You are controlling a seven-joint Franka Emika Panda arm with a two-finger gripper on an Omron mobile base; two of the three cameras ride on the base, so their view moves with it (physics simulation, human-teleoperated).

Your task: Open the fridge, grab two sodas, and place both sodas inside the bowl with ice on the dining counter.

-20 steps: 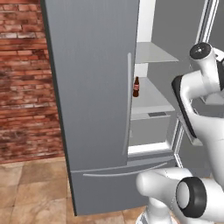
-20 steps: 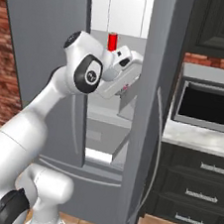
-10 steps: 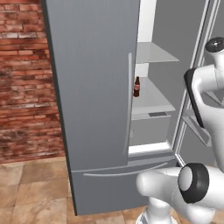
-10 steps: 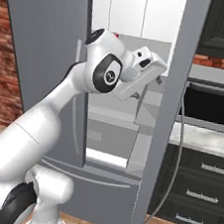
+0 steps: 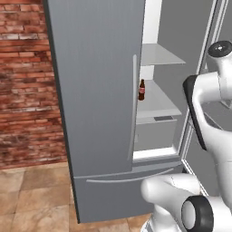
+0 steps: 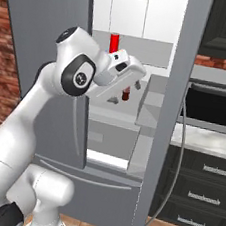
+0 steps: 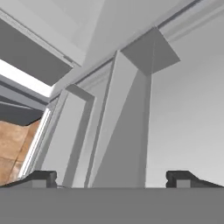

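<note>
tool (image 7: 111, 177): jaws spread wide, nothing between them; in hand view the two dark tips sit far apart at the bottom, facing pale grey inner panels of the fridge door.
tool pos: in right base view it sits at the end of the white arm, in front of the open right half of the fridge, around middle-shelf height; tips showing below the hand there.
bottle (image 5: 141, 89): dark brown w/ narrow neck, upright on a grey shelf inside, just beside the edge of the shut left door; in right base view it peeks out below the hand (image 6: 126, 93).
red can (image 6: 113, 43): upright on the shelf above, just over the hand, apart from it.
fridge (image 5: 97, 90): grey, left door shut, right door (image 6: 167, 117) swung open; white inside, grey shelves; long bottom drawer shut.
handle: long vertical bar on left door (image 5: 134, 102).
surroundings: brick wall (image 5: 27, 86) left of fridge; dark cabinets and microwave (image 6: 211, 107) on far worktop to the right; tan tile floor.
</note>
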